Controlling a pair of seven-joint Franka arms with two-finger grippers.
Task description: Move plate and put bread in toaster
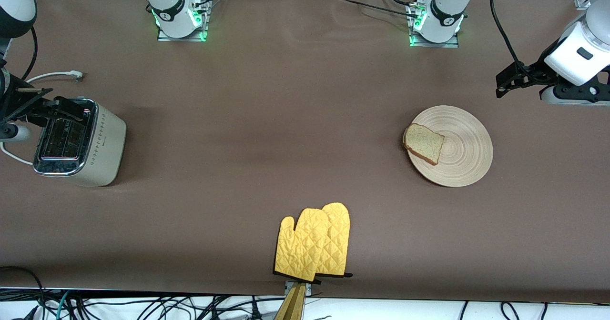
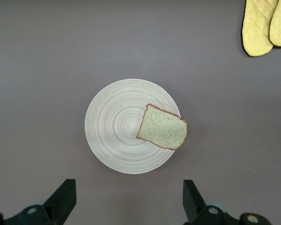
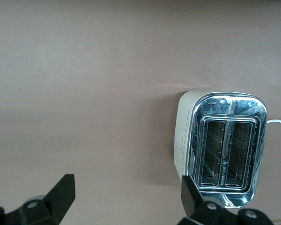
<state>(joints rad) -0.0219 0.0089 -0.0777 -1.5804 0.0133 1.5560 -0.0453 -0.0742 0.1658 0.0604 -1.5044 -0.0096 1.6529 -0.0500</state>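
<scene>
Nothing was grabbed yet: the bread (image 1: 423,143) sat on the plate (image 1: 464,158) at the left arm's end of the table, well apart from the toaster (image 1: 78,141). Left tool (image 2: 126,201) hovered wide open beside the plate, right tool (image 3: 124,199) spread over the toaster. I'd pinch the plate's bare rim, slide gently.

No readable text (toaster (image 3: 182,140) side marking illegible).

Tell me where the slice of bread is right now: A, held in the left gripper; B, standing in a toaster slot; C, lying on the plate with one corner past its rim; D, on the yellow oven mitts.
C: the bread lies flat on the plate, its corner poking over the rim, while both toaster slots are empty and the left gripper is open.
</scene>
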